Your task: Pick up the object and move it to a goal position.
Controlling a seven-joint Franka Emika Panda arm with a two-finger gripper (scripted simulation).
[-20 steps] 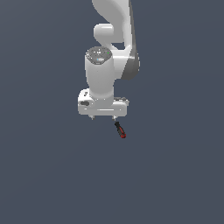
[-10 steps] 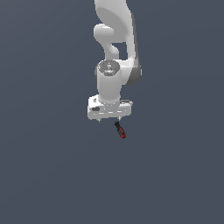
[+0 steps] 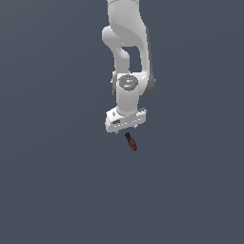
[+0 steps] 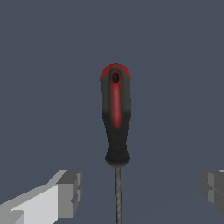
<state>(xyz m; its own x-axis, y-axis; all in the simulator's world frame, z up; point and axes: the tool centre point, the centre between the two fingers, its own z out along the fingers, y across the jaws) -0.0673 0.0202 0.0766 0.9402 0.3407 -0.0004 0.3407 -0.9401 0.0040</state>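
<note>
Gripper over the screwdriver, grasp not yet made

Your gripper [image 3: 125, 132] hangs just above the screwdriver [image 3: 130, 142], which lies flat on the grey surface; in the wrist view its fingers [image 4: 70, 193] stand wide apart, one each side of the thin shaft (handle pointing away). Judging from this, closing, lifting and carrying to the goal are all left.

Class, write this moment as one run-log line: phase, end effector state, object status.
phase: approach | end effector: open, fingers either side of shaft | screwdriver: not gripped, lying below
</note>
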